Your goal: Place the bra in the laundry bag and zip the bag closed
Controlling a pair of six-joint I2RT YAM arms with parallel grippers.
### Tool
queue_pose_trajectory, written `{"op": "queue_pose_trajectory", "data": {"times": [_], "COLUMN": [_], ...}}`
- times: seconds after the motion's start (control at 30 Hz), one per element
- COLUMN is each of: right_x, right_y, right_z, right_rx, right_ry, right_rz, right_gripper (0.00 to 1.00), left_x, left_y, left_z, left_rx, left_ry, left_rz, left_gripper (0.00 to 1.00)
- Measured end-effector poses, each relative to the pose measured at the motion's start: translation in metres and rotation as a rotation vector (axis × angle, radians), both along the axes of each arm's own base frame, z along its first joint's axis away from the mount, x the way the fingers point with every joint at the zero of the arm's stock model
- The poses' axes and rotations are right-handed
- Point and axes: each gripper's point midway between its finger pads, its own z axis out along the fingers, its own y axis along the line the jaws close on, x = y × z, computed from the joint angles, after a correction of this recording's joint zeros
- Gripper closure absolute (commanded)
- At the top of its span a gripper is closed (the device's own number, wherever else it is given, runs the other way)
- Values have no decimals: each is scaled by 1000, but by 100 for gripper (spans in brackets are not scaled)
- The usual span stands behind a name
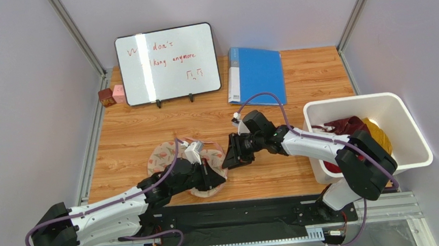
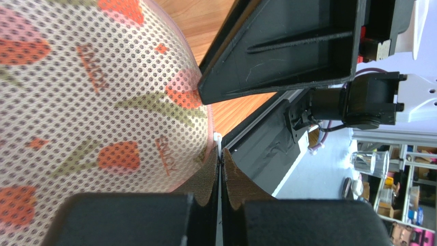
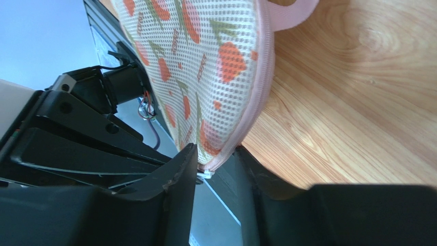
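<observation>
The laundry bag [image 1: 161,158] lies on the wooden table in front of the arms, a tulip-print mesh pouch with pink trim. It fills part of the left wrist view [image 2: 92,102] and the right wrist view [image 3: 205,66]. My left gripper [image 1: 214,173] [image 2: 220,159] is shut on a thin white zipper pull [image 2: 219,139] at the pouch's trimmed near edge. My right gripper [image 1: 225,158] [image 3: 215,159] meets it from the right, its fingers pressed on the pouch's end beside that pull. The bra is hidden from view.
A white bin [image 1: 410,133] at the right holds heaped red and yellow clothes [image 1: 351,130]. A whiteboard [image 1: 168,63], a blue folder [image 1: 255,74] and two small blocks [image 1: 112,96] stand at the back. The black base plate [image 1: 232,216] runs along the near edge.
</observation>
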Motion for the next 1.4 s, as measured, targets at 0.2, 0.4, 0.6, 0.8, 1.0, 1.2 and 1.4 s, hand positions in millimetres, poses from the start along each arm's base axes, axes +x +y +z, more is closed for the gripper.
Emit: {"op": "queue_pose_trajectory", "data": {"times": [0.2, 0.4, 0.6, 0.8, 1.0, 1.2, 1.4], "right_x": [3, 5, 18, 54, 70, 80, 90], "right_y": [7, 9, 2, -15, -25, -22, -29], "right_z": [0, 0, 0, 3, 8, 14, 17], "right_rx": [26, 32, 33, 49, 65, 70, -6], "right_ry": [27, 44, 55, 65, 72, 43, -31], "right_rz": [-17, -35, -82, -175, -212, -208, -197], "right_gripper": [94, 100, 100, 100, 100, 100, 100], "left_x": [0, 0, -2, -8, -8, -11, -10], "left_y": [-1, 3, 10, 26, 48, 61, 72], "left_z": [5, 11, 3, -9, -14, -25, -35], "left_rx": [-19, -46, -38, -40, -45, -8, 42], "left_ry": [-7, -24, -13, 10, 21, 45, 52], "left_rz": [-3, 9, 30, 66, 150, 182, 216], "left_gripper": [100, 100, 100, 100, 100, 77, 58]}}
